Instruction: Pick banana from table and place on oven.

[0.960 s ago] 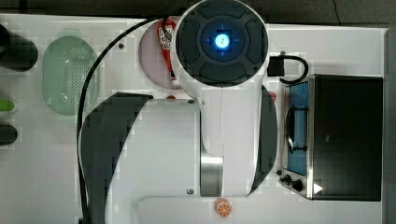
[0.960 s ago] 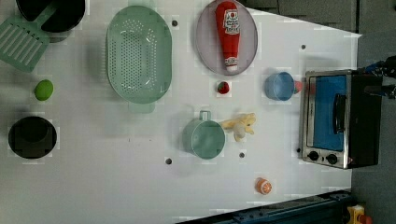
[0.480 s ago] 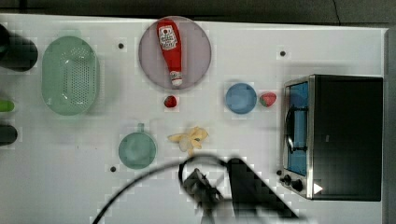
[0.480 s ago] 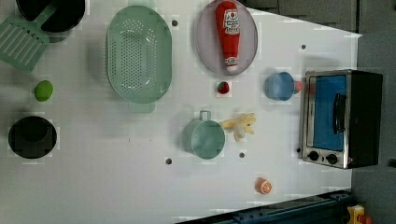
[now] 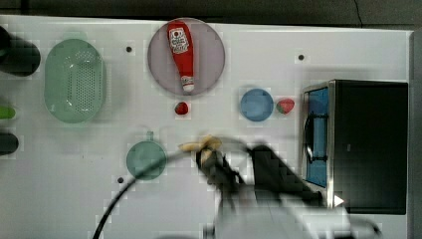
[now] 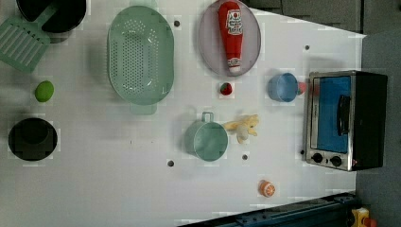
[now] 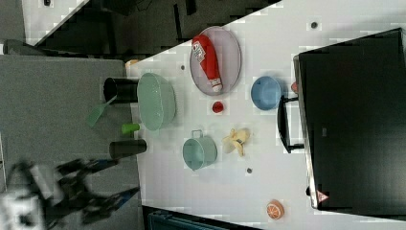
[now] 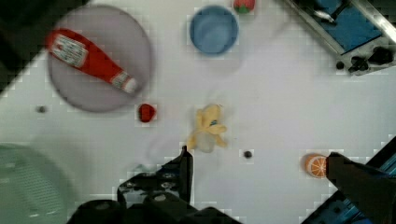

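The banana [image 6: 242, 127] lies flat on the white table [image 6: 118, 189] a little right of centre in the left view, just beside the teal cup [image 6: 206, 140] and well apart from the oven [image 6: 345, 120], which stands at the left view's right edge with its blue glass door facing the table. In the top view the banana [image 5: 201, 145] sits near the middle, and the blurred arm comes up from the bottom edge with its gripper [image 5: 211, 164] just below the fruit, partly overlapping it — whether the fingers are apart or together cannot be told there. In the wrist view one dark finger [image 8: 184, 168] rises from the lower centre and another dark shape sits at the lower right, with the banana [image 8: 208, 128] on bare table between and above them, untouched. Higher in the left view lie a ketchup bottle [image 6: 230, 35] on a grey plate [image 6: 208, 52], a green colander [image 6: 140, 54] and a blue bowl [image 6: 282, 87]; an orange slice [image 6: 266, 188] rests near the bottom edge.
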